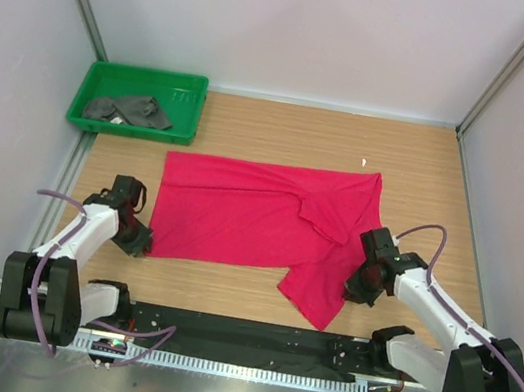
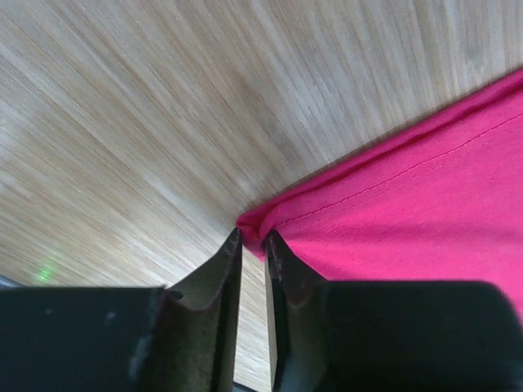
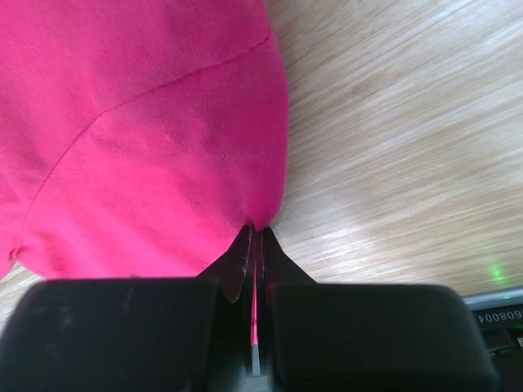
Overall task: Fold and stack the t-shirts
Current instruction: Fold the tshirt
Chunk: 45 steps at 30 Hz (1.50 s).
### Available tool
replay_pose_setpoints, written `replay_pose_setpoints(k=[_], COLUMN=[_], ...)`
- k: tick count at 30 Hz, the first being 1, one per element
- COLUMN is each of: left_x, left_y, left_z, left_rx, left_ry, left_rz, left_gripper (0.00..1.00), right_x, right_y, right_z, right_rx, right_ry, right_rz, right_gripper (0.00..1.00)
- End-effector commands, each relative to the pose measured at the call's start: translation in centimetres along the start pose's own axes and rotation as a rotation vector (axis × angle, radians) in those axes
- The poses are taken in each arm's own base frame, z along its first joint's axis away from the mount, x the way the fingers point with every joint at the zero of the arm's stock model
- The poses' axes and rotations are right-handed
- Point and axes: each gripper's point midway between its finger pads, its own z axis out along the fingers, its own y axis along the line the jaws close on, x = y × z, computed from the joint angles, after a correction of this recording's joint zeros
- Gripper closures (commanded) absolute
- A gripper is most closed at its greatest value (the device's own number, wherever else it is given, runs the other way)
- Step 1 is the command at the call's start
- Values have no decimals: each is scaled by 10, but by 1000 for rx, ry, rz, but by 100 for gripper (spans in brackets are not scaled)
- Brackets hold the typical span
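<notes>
From above, the red t-shirt lies spread across the middle of the wooden counter. Its right side is folded over on itself, and one flap trails toward the near edge. The dark grey t-shirt sits crumpled inside the green tray at the far left corner, well apart from the red one. The left gripper is down at the red shirt's near left corner. The right gripper is down at the shirt's right edge, beside the trailing flap.

In the left wrist view, the left gripper has its jaws almost together, with only a thin slit between them. The hemmed corner of the red t-shirt sits right at their tips on the counter. Whether the cloth is actually pinched cannot be told.

In the right wrist view, the right gripper has its jaws clamped on a fold of the red t-shirt. A strip of red shows in the slit between them, and the cloth bulges up from the tips. Bare counter lies to the right.
</notes>
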Motion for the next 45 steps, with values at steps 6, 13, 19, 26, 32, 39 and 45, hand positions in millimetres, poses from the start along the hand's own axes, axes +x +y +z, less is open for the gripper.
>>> replay_pose_setpoints(k=[6,13,19,26,32,39,45], left_x=[-20,-17,-25,-50,-68,-85,-97], left_y=[-5,-1,-9,-44,-73,-102,-126], left_z=[-8,-12,-20,-40,-46,-42,-32], left_rx=[38,20,20,90,113,107,98], left_ry=[-106,-92,-99,-141,-150,-130,-114], left_rz=[1,0,27,116,179,213,222], left_gripper=[100,100,100,100,100,100,100], right_x=[-25,-37,-66,-109,-141,-173,-191], right_y=[-2,-3,15,49,76,98,115], right_z=[-31,-52,-74,-94,-99,-90,-85], right_rx=[-39,-47,-98,-134,-153,-162,-187], right_ry=[-135,-178,-243,-295,-315,-296,-275], right_rz=[74,49,2,-77,-109,-134,-137], right_gripper=[99,99,99,99,99,99,99])
